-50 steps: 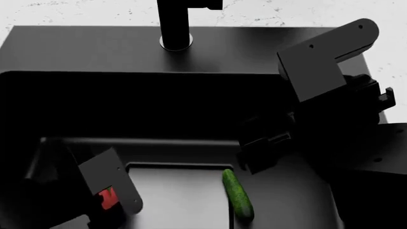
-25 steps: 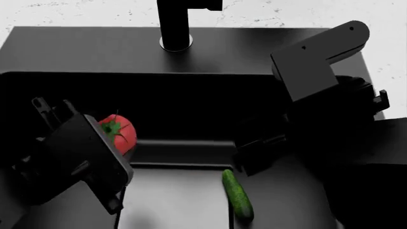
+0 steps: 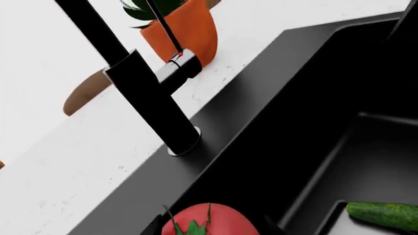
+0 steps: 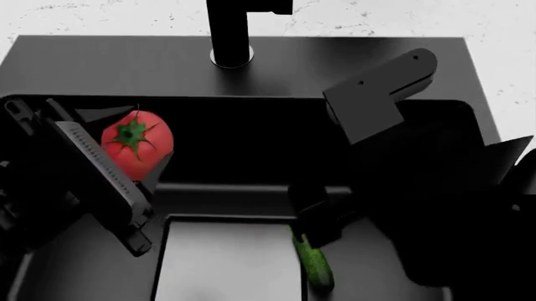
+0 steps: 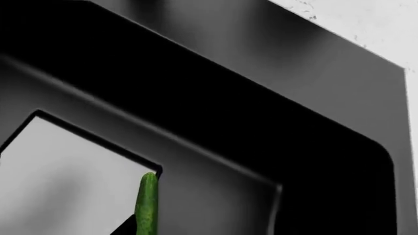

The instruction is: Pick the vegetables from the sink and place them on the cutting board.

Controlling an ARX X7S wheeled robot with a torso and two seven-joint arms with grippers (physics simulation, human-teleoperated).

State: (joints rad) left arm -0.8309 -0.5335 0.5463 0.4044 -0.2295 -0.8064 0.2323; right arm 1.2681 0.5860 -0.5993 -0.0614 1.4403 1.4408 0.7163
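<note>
The left gripper [image 4: 138, 147] is closed on the tomato [image 4: 135, 144], which it holds up in the air at about 9 o'clock in the head view, level with the sink's [image 4: 100, 63] back wall. The stem star faces the camera. In the left wrist view the tomato [image 3: 207, 220] sits right at the gripper, with the faucet [image 3: 140, 93] beyond it and an orange pot [image 3: 186, 29] on the white counter [image 3: 58, 166] behind.

The tomato looks smooth and round, so I judge it slippery and easily bruised. A hold across its widest part with gentle pressure suits it best, and a quick swing could let it roll out.

The right gripper [image 4: 314, 216] hangs low in the basin, at about 5 o'clock, just above the far tip of the cucumber [image 4: 315, 266]. It is black against black, so I cannot tell whether its jaws stand apart or together. The right wrist view shows the cucumber [image 5: 147, 205] lying along the edge of the pale floor panel [image 5: 58, 186], not lifted.

The cucumber is probably light, stiff and bumpy, so it should grip well. I would take it at mid-length, across its narrow width, so it does not tip. Its place beside the panel's raised edge may crowd one finger.

The cutting board is in none of the views.
</note>
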